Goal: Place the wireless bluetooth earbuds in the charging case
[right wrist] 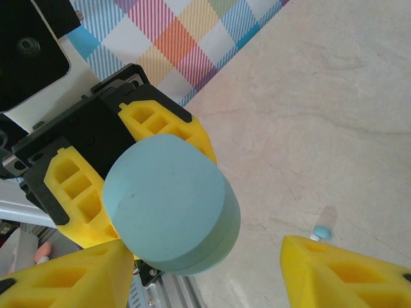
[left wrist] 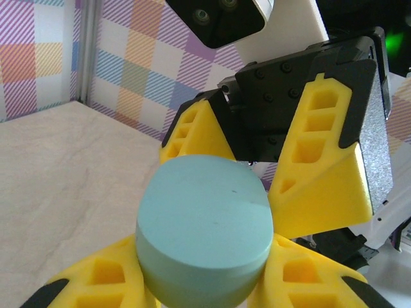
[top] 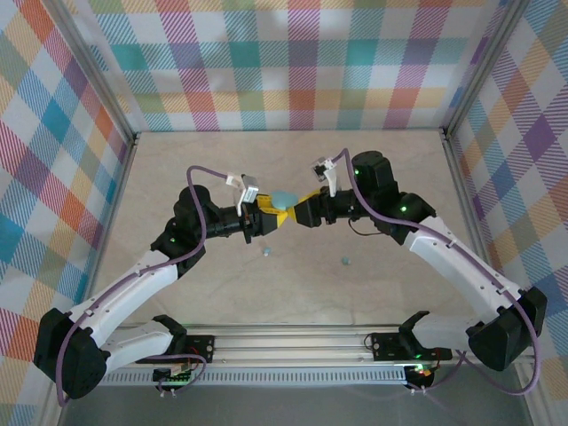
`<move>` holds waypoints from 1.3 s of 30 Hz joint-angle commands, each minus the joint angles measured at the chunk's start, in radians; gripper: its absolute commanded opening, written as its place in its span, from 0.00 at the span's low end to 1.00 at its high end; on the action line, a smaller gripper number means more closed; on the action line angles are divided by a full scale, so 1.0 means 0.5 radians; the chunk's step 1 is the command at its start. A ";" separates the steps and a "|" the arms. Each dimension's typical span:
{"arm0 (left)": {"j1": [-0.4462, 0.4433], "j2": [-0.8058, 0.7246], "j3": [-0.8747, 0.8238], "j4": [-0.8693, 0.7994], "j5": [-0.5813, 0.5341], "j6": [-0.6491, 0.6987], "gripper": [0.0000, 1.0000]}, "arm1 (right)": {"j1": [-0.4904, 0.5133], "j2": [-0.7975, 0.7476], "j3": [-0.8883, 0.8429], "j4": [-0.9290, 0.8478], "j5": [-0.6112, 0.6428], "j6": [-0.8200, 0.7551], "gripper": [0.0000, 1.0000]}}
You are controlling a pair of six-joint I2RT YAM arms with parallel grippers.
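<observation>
The left arm (top: 133,284) reaches from the near left corner of the surface (top: 399,160) toward its middle. There the left hand (top: 264,213) is clamped tight on the charging case (top: 282,199), a light-blue round puck held clear above the surface. In the left wrist view its 2 yellow fingers (left wrist: 96,282) press the case's curved side from either flank, and the case's flat round face is turned up toward that camera. A thin seam runs around the side of the case, and it looks closed.

Just right of the case, the right hand (top: 304,209) faces the left one, tip to tip, over the middle of the surface. Its jaws stand spread and hold nothing. In the right wrist view one of its fingers (right wrist: 347,276) is well apart from the case, while the other sits at the case's lower edge; whether that one touches I cannot tell.

On the surface, toward the near edge from the hands, lie 2 tiny pale blue bits. The left earbud (top: 266,253) rests just nearward of the left hand. The right earbud (top: 345,261) rests well apart from it, nearward of the right hand. Both lie outside the case. In the right wrist view a lone earbud (right wrist: 322,232) sits on bare surface; which of the 2 it is I cannot tell.

The right arm (top: 453,253) runs back to the near right corner.
</observation>
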 commanded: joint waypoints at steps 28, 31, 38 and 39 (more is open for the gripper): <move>-0.082 -0.017 0.016 -0.272 -0.207 0.188 0.05 | -0.192 0.038 0.139 -0.041 0.061 0.312 0.65; -0.082 -0.038 -0.017 -0.267 -0.249 0.205 0.05 | -0.193 -0.022 0.136 -0.113 0.065 0.323 0.66; -0.080 -0.037 -0.046 -0.261 -0.332 0.210 0.05 | -0.202 -0.174 0.095 -0.293 0.262 0.349 0.69; -0.082 -0.034 -0.047 -0.278 -0.345 0.218 0.05 | -0.210 -0.200 0.088 -0.316 0.277 0.346 0.69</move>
